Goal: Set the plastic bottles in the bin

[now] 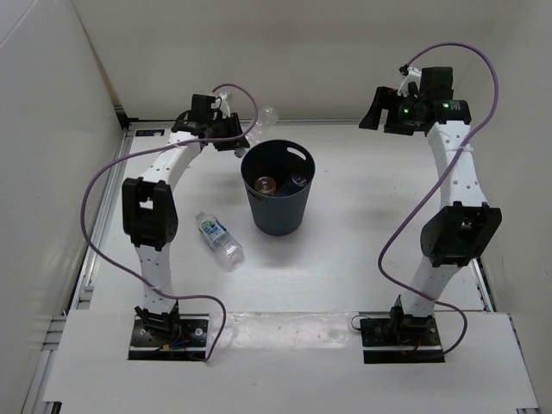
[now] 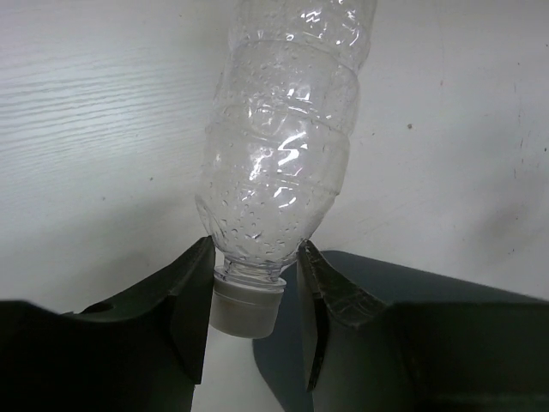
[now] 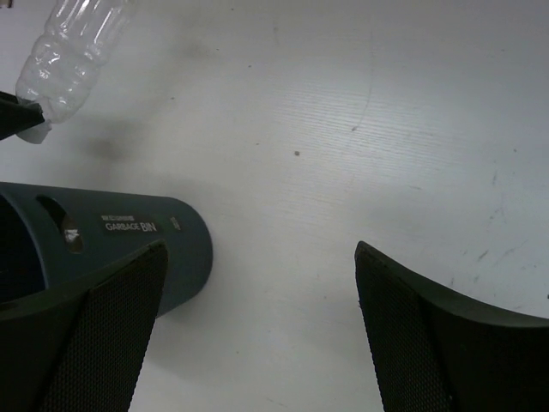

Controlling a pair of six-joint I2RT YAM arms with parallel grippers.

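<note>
The dark blue-grey bin [image 1: 278,207] stands upright mid-table. An orange bottle [image 1: 263,184] lies inside it, with a second item beside it that I cannot make out. A clear bottle with a white-and-green label [image 1: 217,237] lies on the table left of the bin. My left gripper [image 1: 238,141] is shut on the neck of the plain clear bottle [image 2: 279,154], cap [image 2: 247,311] towards me, held in the air just behind the bin's left rim [image 2: 273,369]. My right gripper [image 1: 378,109] is open, empty and raised at the far right. The right wrist view shows the bin [image 3: 129,236] and the held bottle [image 3: 73,51].
White walls close in the table on the left, back and right. A metal rail [image 1: 95,233] runs along the left edge. Purple cables loop from both arms.
</note>
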